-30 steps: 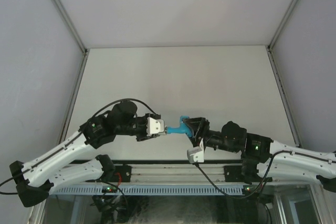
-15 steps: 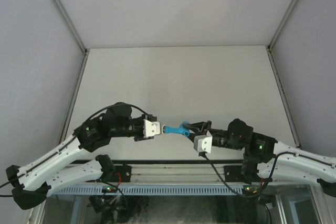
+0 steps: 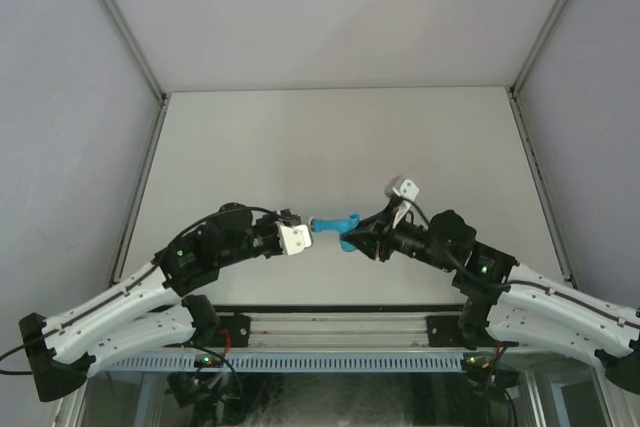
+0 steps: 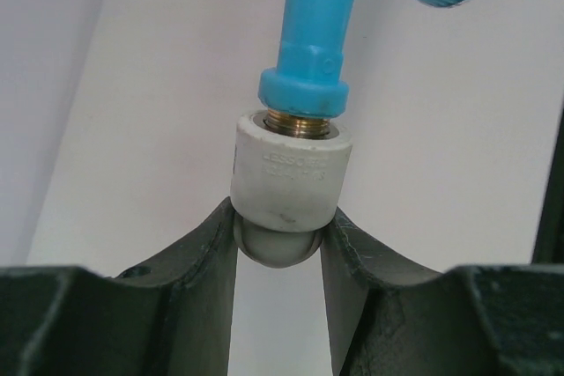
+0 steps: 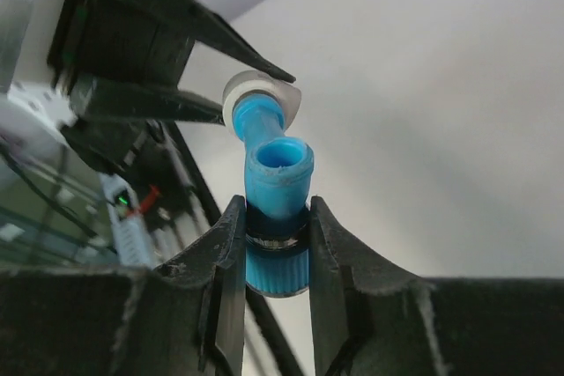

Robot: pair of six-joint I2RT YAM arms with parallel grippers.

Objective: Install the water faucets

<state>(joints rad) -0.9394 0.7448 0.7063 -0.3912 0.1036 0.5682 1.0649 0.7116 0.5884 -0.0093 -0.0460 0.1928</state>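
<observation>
A: Where's the faucet (image 3: 335,224)?

B: Mid-air over the table (image 3: 330,137), bridging the 2 arms. The right gripper (image 5: 278,239) is clamped on the blue body just behind the spout mouth, fingers narrow, 1 on each side. The left gripper (image 4: 278,248) pinches the rounded end of the white fitting (image 4: 291,169). The brass thread (image 4: 298,122) sits in the fitting's mouth with only a sliver showing.

A: How will it handle?

B: My read is light, rigid plastic. It's smooth and round, so it will likely slip under torque. The body is the right place to hold it. The spout is thin and off-axis and would lever.

A: Weak point?

B: The fitting. It's gripped on a curved end, so it may spin in the fingers. Plastic against brass could also cross-thread if the 2 axes drift.
</observation>
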